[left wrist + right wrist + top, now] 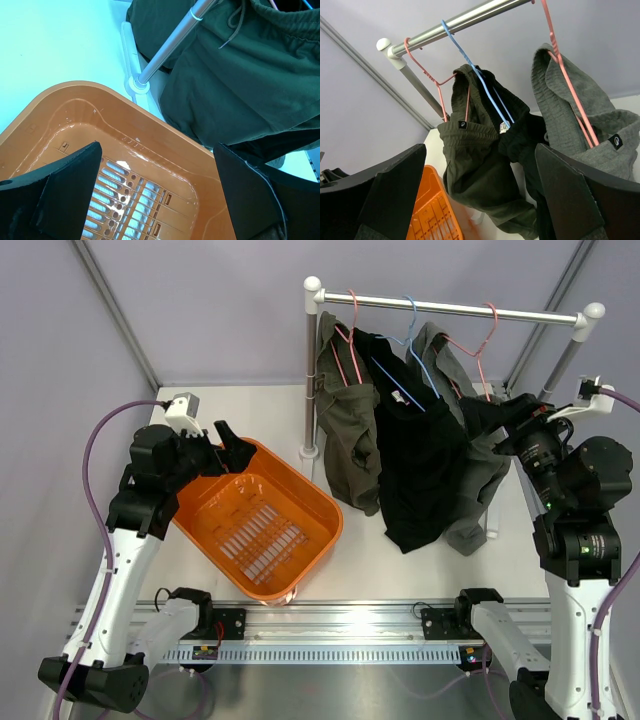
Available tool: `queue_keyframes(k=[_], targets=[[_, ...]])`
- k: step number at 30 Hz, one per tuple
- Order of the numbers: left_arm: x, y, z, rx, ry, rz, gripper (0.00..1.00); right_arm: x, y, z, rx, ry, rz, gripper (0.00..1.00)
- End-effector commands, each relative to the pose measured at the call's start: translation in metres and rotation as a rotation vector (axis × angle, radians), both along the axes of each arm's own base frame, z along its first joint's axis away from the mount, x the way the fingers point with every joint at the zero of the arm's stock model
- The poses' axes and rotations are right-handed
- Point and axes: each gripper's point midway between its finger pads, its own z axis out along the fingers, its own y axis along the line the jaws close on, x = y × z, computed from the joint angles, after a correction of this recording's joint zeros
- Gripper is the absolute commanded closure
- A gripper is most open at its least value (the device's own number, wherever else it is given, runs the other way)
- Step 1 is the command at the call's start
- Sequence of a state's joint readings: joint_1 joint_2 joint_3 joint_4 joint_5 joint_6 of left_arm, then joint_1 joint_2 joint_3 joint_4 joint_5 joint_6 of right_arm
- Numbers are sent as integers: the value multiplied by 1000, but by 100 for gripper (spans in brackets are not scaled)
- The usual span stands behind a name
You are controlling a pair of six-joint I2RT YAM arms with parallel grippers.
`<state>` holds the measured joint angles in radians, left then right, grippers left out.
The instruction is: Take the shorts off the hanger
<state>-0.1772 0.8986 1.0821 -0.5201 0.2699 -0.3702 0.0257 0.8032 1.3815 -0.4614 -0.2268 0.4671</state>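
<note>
- Judged barely begun: all three garments on their hangers under the rail (460,310), none lifted off, none in the orange basket (300,475) down and left of the rail.
- Likely target by the right gripper's reach: the grey shorts toward the rail's right end, on a pink hanger (345,340). Cannot tell from the task line alone which pair is meant.
- Mid-rail, a black garment (415,460) on a blue hanger (410,335), overlapping the grey one. At the rail's left end, an olive garment on a second pink hanger (485,350).
- Hung waistband up and legs down: long axis vertical, dropping from the rail toward the surface (380,560). Hems low near it, contact not clear.
- Spread wide and holding nothing: the right gripper (480,146), below the rail's right end and aimed up at the garments, no contact visible.
- Likewise released and empty: the left gripper (157,145), well left of and below the rail, over the basket.
- Left to do, as a judgement: reach the waistband, close on it, work it off the hanger's arms, then carry it clear of the rail, presumably to the basket.
</note>
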Motion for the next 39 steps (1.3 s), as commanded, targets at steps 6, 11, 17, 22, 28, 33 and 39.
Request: queue_keyframes(k=[6, 11, 17, 22, 28, 33, 39], targets=[[2, -8, 18, -9, -80, -47, 1, 4, -16, 25, -88, -36, -88, 1], [0, -8, 17, -8, -81, -49, 1, 24, -30, 16, -138, 30, -157, 1], [0, -9, 14, -8, -78, -50, 1, 66, -39, -5, -225, 158, -190, 1], [1, -11, 12, -12, -75, -59, 1, 100, -48, -13, -285, 155, -230, 9], [-1, -11, 10, -3, -75, -64, 1, 129, -58, -5, -367, 98, -281, 17], [-2, -12, 9, 0, -76, -67, 1, 150, -58, -2, -412, 52, -285, 21], [-3, -12, 9, 3, -78, -69, 1, 168, -55, -5, -418, 52, -266, 27]])
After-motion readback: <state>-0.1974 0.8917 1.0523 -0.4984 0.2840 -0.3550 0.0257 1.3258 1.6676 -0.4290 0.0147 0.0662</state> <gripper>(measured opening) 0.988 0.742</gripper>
